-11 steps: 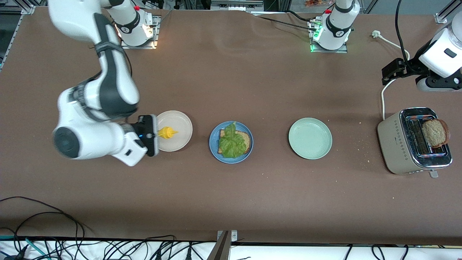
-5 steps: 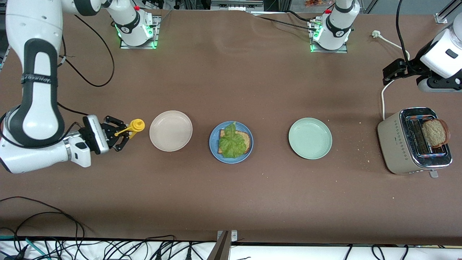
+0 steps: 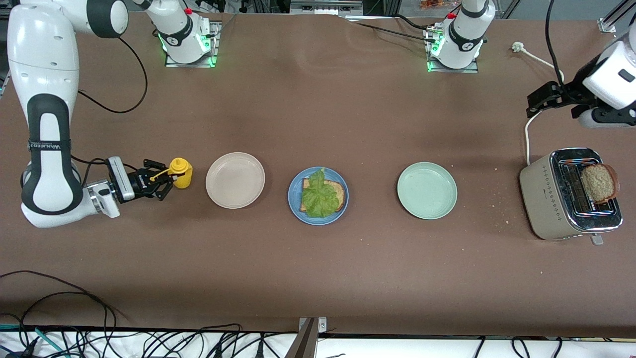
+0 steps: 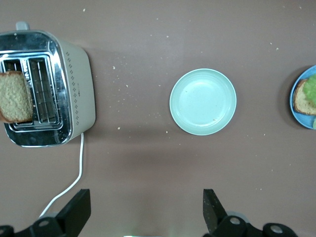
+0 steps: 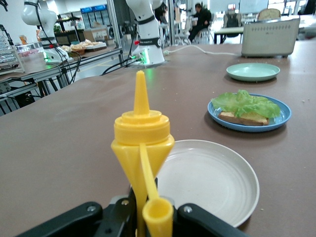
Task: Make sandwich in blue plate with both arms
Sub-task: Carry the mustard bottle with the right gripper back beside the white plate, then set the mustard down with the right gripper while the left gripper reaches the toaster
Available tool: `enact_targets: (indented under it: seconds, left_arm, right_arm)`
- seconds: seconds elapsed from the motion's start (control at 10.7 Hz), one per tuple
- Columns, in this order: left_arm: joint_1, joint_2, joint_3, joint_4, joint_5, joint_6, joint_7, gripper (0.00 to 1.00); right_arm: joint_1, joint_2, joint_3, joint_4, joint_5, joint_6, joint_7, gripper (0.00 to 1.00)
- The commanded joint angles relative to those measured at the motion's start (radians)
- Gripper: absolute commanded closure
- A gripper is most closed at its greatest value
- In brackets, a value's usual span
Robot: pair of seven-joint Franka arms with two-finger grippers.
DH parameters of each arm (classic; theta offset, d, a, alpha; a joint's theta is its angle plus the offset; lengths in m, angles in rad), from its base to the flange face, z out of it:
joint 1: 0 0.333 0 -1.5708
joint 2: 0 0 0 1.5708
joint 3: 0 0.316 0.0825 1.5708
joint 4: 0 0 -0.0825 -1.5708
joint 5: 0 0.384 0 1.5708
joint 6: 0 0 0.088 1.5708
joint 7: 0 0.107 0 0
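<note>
The right tool [image 3: 166,178], low at the right arm's end of the brown bench [image 3: 318,268], is clamped tight on a yellow plastic squeeze bottle with a pointed nozzle and a dangling cap [image 3: 180,172], which stands upright just beside the round beige plate [image 3: 235,180]; the right wrist view shows the bottle [image 5: 141,143] pinched between the black fingers [image 5: 74,219] with its cap hanging in front. The round, shallow medium-blue plate [image 3: 294,199] sits at the middle of the bench, between the beige plate and the round pale green plate [image 3: 427,190], and carries one slice of brown wholemeal bread [image 3: 338,192] with a crinkled green lettuce leaf [image 3: 319,198] lying on top. A second brown bread slice [image 3: 599,182] stands in one slot of the beige and chrome toaster [image 3: 546,199] at the left arm's end of the bench. The left tool [image 4: 147,210] hangs in the air near the toaster, its black fingers [image 4: 76,210] spread fully apart and holding nothing; its wrist view looks down on the toaster [image 4: 74,94], the pale green plate [image 4: 203,101] and the edge of the blue plate [image 4: 296,111].
</note>
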Motion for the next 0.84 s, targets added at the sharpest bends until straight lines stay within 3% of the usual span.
enact_targets:
  seconds: [0.0,0.19,0.28,0.38,0.47,0.56,0.75]
  left_arm:
    - [0.047,0.064,-0.005,0.022,-0.013,-0.014,0.017,0.00]
    - [0.071,0.080,-0.003,0.025,0.015,-0.009,0.054,0.00]
    - [0.111,0.125,-0.003,0.031,0.018,-0.006,0.179,0.00]
    - [0.135,0.179,0.000,0.058,0.018,-0.004,0.288,0.00]
    - [0.189,0.207,0.003,0.078,0.017,-0.004,0.300,0.00]
    - [0.214,0.236,0.003,0.094,0.017,-0.001,0.317,0.00]
    - [0.242,0.302,0.005,0.109,0.088,0.052,0.336,0.00]
  right_arm:
    - [-0.049,0.074,0.018,-0.002,0.069,-0.035,-0.110,0.93]
    - [-0.056,0.119,0.018,0.000,0.109,-0.065,-0.148,0.93]
    - [-0.056,0.122,0.018,0.000,0.110,-0.078,-0.147,0.93]
    - [-0.059,0.122,0.018,0.000,0.110,-0.079,-0.141,0.83]
    - [-0.067,0.122,0.018,0.000,0.110,-0.079,-0.132,0.35]
    - [-0.070,0.126,0.018,0.000,0.110,-0.079,-0.133,0.00]
    - [-0.092,0.123,0.014,0.006,0.107,-0.076,-0.126,0.00]
